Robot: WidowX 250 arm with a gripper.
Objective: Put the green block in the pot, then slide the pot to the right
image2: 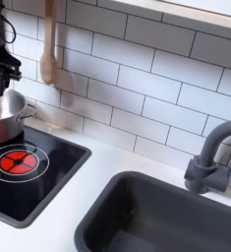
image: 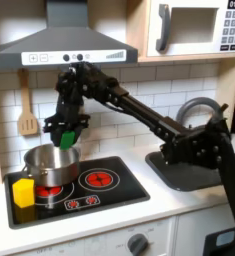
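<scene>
In the first exterior view, a yellow block [image: 24,191] sits at the front left corner of the stove top [image: 114,196], just in front of the pot [image: 51,166]. The pot stands on the back left burner, and a second red burner [image: 98,179] lies bare beside it toward the first exterior view's right. Above the pot's rim hangs the gripper [image: 66,137], its fingers pinching the green block [image: 67,139], which is held clear of the pot. A wooden spatula [image: 28,112] hangs on the tiled wall behind. In the second exterior view, the sink [image2: 161,219] fills the counter's near right corner, with the faucet [image2: 213,157] behind it.
</scene>
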